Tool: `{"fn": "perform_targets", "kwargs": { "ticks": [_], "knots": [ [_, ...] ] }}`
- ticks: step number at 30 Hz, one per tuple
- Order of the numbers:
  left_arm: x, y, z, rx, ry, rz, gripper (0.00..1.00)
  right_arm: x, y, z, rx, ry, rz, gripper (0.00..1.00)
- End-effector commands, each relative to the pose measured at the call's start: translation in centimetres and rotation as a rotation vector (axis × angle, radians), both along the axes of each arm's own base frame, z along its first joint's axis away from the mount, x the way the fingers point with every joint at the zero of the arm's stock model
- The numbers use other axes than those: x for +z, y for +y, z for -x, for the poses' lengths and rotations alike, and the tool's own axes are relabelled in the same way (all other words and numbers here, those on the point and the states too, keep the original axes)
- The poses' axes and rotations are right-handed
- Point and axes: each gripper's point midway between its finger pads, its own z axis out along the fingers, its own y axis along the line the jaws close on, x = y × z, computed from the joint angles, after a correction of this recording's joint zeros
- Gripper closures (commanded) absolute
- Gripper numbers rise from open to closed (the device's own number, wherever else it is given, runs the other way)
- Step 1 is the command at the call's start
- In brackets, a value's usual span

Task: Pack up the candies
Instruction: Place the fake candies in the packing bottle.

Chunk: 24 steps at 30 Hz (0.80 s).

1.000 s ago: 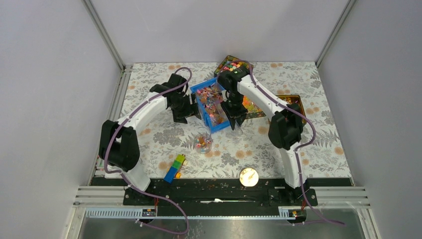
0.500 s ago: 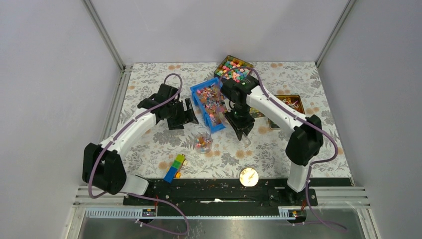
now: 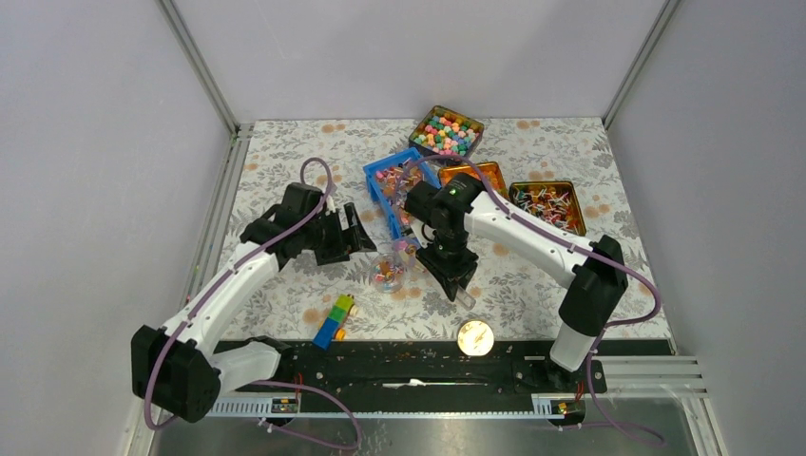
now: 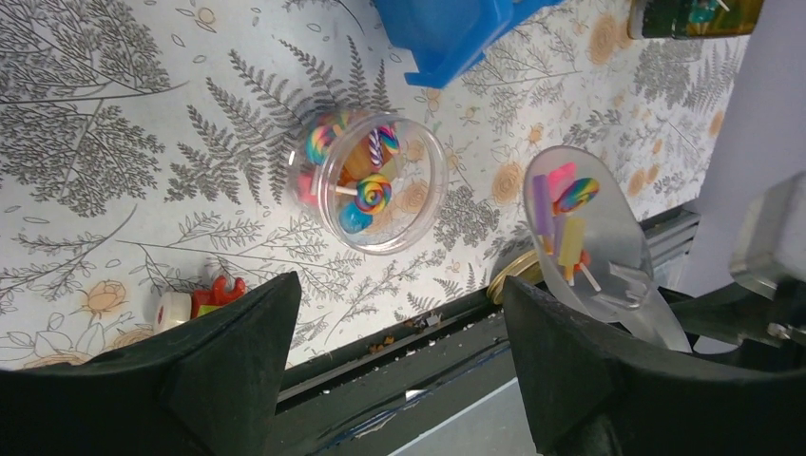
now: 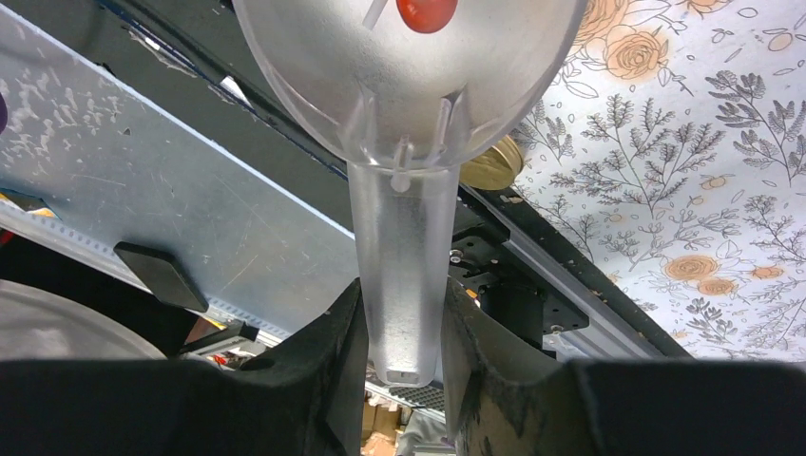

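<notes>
The candies fill a blue bin (image 3: 397,186) at the table's middle. More candies (image 4: 354,180) lie in a clear round jar (image 3: 388,272) that stands upright in front of the bin. My right gripper (image 3: 452,277) is shut on the handle of a clear plastic scoop (image 5: 404,237). The scoop's bowl (image 4: 585,237) carries a few candies (image 4: 561,204) and hovers just right of the jar (image 4: 418,204). My left gripper (image 3: 359,231) is open and empty, left of the jar. Its fingers (image 4: 238,351) are raised above the table.
At the back stands a tin of coloured balls (image 3: 445,131). Two more tins (image 3: 473,175) (image 3: 546,203) sit to the right. A gold lid (image 3: 475,336) and stacked toy blocks (image 3: 334,320) lie by the front rail (image 3: 409,353).
My right arm carried the scoop from the blue bin forward, to beside the jar. My left arm drew back from the bin toward the front, its jaws opening a little wider.
</notes>
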Motion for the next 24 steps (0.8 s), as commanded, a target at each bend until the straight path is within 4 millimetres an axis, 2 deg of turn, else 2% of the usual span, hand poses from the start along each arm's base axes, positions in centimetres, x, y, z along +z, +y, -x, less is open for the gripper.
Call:
{"fn": "perform_targets", "kwargs": {
  "ticks": [1, 12, 24],
  "knots": [
    [1.2, -0.8, 1.1, -0.043, -0.048, 0.067, 0.22, 1.3, 0.5, 1.6, 0.039, 0.022, -0.042, 1.0],
    [0.4, 0.1, 3.1, 0.007, -0.035, 0.048, 0.23, 1.1, 1.4, 4.0, 0.061, 0.137, -0.013, 1.0],
    [0.6, 1.3, 4.0, 0.042, -0.055, 0.018, 0.23, 0.0, 2.9, 4.9, 0.042, 0.249, -0.03, 1.0]
  ]
}}
